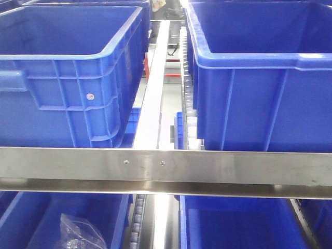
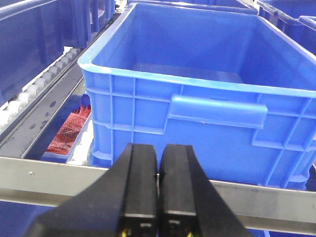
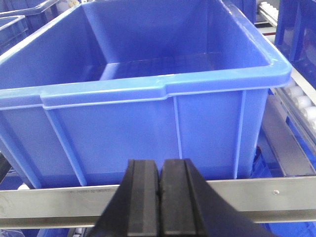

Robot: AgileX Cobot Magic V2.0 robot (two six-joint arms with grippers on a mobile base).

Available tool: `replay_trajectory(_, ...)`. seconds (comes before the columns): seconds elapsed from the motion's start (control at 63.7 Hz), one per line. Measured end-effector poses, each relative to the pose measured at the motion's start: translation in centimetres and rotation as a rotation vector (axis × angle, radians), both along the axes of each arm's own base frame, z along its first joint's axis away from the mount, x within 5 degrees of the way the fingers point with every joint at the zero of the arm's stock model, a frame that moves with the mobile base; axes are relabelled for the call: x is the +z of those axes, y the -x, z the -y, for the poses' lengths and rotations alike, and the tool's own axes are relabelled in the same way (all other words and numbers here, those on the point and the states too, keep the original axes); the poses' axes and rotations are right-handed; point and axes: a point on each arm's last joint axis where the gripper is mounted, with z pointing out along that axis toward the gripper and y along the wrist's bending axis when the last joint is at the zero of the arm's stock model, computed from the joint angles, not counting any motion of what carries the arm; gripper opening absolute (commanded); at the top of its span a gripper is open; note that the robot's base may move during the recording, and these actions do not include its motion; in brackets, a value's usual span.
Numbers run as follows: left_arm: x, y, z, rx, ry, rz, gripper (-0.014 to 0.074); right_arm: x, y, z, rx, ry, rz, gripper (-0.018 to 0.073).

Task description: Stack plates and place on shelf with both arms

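No plate shows in any view; both plates are out of view. My left gripper is shut and empty, its black fingers pressed together in front of a steel shelf rail and a blue bin. My right gripper is shut and empty, in front of a steel rail and another blue bin. Neither gripper shows in the front view.
The front view shows a rack: two large empty blue bins on the upper level behind a steel rail, white roller tracks between them. Lower bins sit below; one holds a clear plastic bag. A red item shows between the upper bins.
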Motion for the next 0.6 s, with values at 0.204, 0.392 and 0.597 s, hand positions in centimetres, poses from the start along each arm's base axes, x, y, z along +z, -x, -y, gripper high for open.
replay_trajectory(0.204, -0.03, 0.0, 0.0, 0.0, 0.002, -0.004, 0.0094, 0.0, 0.0, 0.0, 0.0, 0.0, 0.0, 0.0056)
replay_trajectory(0.392, -0.05, 0.0, 0.0, 0.0, 0.003, -0.006, 0.0094, 0.0, 0.0, 0.0, 0.0, 0.0, 0.0, 0.0056)
replay_trajectory(0.597, -0.05, 0.0, 0.0, 0.0, 0.003, -0.006, 0.0094, 0.0, 0.0, 0.0, 0.0, 0.0, 0.0, 0.0056)
